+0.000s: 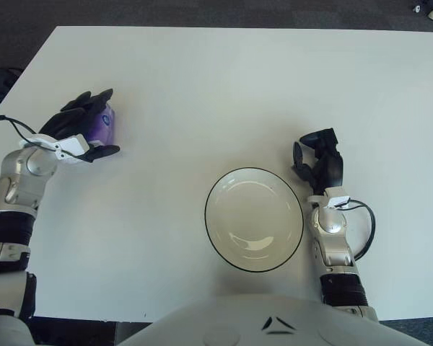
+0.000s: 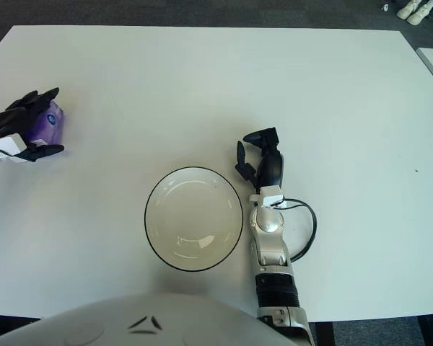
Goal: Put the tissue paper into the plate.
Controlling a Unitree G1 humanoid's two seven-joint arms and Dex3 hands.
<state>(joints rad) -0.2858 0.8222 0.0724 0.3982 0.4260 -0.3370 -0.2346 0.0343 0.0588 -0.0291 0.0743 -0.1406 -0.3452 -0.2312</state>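
A small purple tissue pack [image 1: 102,127] lies on the white table near its left edge. My left hand [image 1: 78,122] reaches over it: the dark fingers [image 1: 94,98] drape across its top and the thumb sticks out straight along its near side, not clamped on it. The pack stays on the table surface. An empty white plate [image 1: 254,216] with a dark rim sits near the front middle. My right hand [image 1: 319,160] shows just right of the plate, its fingers loosely bent and holding nothing.
The white table [image 1: 224,86] stretches wide between the pack and the plate. A black cable [image 1: 364,227] loops beside my right forearm. Dark floor borders the table at the far and left edges.
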